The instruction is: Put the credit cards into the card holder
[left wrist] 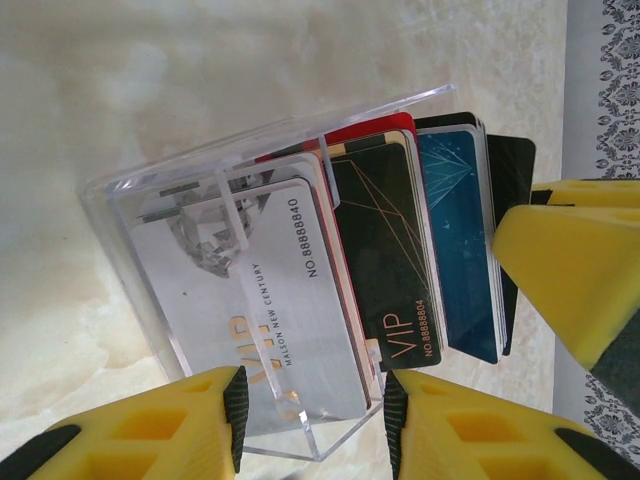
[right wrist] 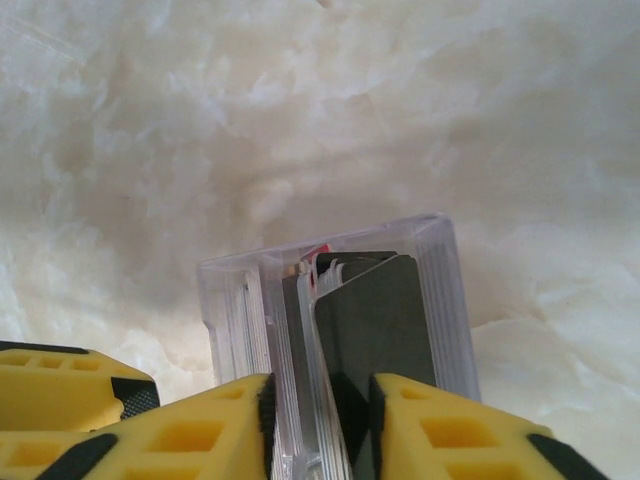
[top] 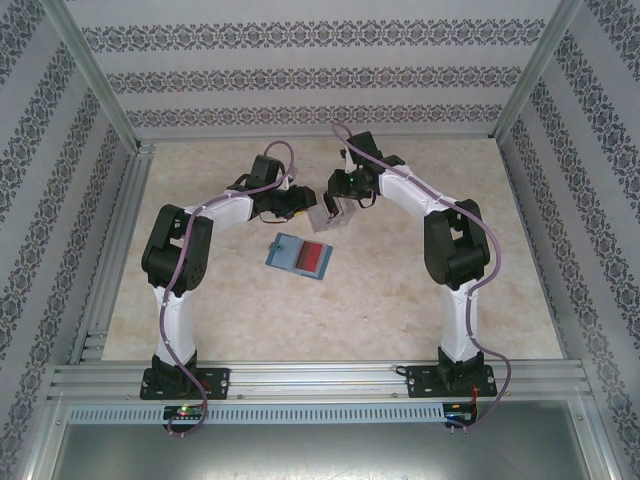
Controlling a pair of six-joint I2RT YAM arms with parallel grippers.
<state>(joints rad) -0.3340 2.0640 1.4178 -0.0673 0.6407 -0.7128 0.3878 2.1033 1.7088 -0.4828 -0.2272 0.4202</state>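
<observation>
Your left end effector (left wrist: pixel 315 412): half open, gripping the clear stand (left wrist: pixel 200 190).
Your right end effector (right wrist: pixel 320 412): straddling a black card (right wrist: pixel 375 310); grip you cannot tell.
Card holder (top: pixel 284 250): lying open, 7 o'clock of stand.

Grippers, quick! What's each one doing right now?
Left gripper: closed, holding the clear stand.
Right gripper: around a black card; grip cannot be told.

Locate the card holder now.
In the top external view the card holder lies open near the middle of the table, just below the clear stand in the picture, with a red card on its right half.
</observation>
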